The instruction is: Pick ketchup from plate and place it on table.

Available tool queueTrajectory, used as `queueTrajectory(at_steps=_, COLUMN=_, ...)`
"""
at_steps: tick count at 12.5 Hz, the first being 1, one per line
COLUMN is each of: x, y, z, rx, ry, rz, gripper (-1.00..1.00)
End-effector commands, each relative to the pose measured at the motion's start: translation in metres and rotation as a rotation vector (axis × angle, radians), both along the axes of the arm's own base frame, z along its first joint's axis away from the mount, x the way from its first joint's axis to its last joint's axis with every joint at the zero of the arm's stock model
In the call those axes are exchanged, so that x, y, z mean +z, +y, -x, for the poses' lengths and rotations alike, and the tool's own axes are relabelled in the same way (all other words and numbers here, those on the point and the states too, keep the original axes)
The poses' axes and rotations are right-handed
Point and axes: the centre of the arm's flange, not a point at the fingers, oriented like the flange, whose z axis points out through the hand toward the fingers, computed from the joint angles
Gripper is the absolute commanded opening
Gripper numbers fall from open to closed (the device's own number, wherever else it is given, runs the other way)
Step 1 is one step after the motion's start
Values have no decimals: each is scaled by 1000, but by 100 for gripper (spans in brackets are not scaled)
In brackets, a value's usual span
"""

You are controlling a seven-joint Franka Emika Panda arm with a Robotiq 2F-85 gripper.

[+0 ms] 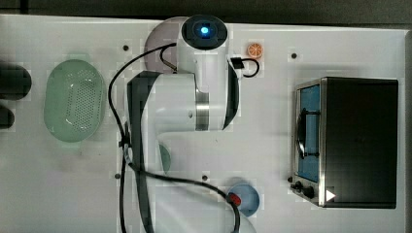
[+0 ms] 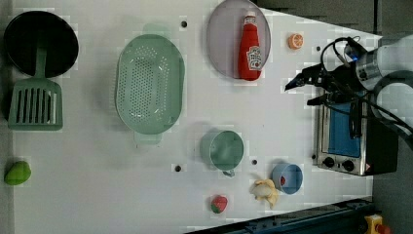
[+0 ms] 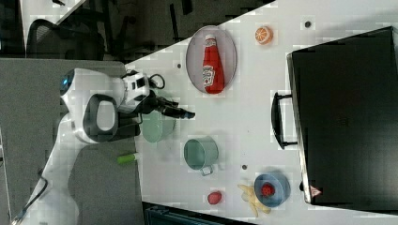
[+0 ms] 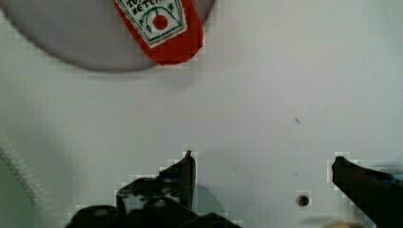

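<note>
The ketchup [image 2: 249, 48] is a red bottle with a white cap, lying flat on the lilac-grey plate [image 2: 221, 44] at the top of the left view. Its base end [image 4: 164, 28] and the plate's rim [image 4: 71, 42] show in the wrist view. The right view also has the ketchup [image 3: 211, 61] on the plate [image 3: 195, 56]. My gripper [image 2: 298, 95] hovers open over the white table [image 2: 97, 185], to the left view's right of the plate and apart from it. Nothing sits between its fingers [image 4: 187, 166]. In the top view the arm covers most of the plate [image 1: 156, 41].
A green perforated basket [image 2: 150, 83] lies on the left view's left of the plate. An orange slice [image 2: 295, 41] and a toaster oven [image 2: 341, 136] are near the gripper. A green cup [image 2: 224, 150], a blue bowl [image 2: 287, 178] and a banana [image 2: 265, 190] stand lower.
</note>
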Motion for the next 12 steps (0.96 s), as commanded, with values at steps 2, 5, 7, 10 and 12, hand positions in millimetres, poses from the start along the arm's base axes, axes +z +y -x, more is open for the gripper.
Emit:
queueTrajectory(at_steps=2, x=2, y=3, z=-42, rx=255, ry=-98, rz=-38, gripper=100)
queueTrajectory(at_steps=5, x=-32, y=19, z=-70, rx=383, ry=-169, rz=-9, gripper=100)
queueTrajectory(at_steps=7, x=-53, y=26, z=-86, rx=431, ry=-220, rz=27, gripper=100)
queueTrajectory(at_steps=10, x=-93, y=29, z=-99, rx=446, ry=-249, rz=29, gripper=100)
queueTrajectory(at_steps=12, x=-121, y=31, z=-102, rx=446, ry=-257, rz=18, gripper=100)
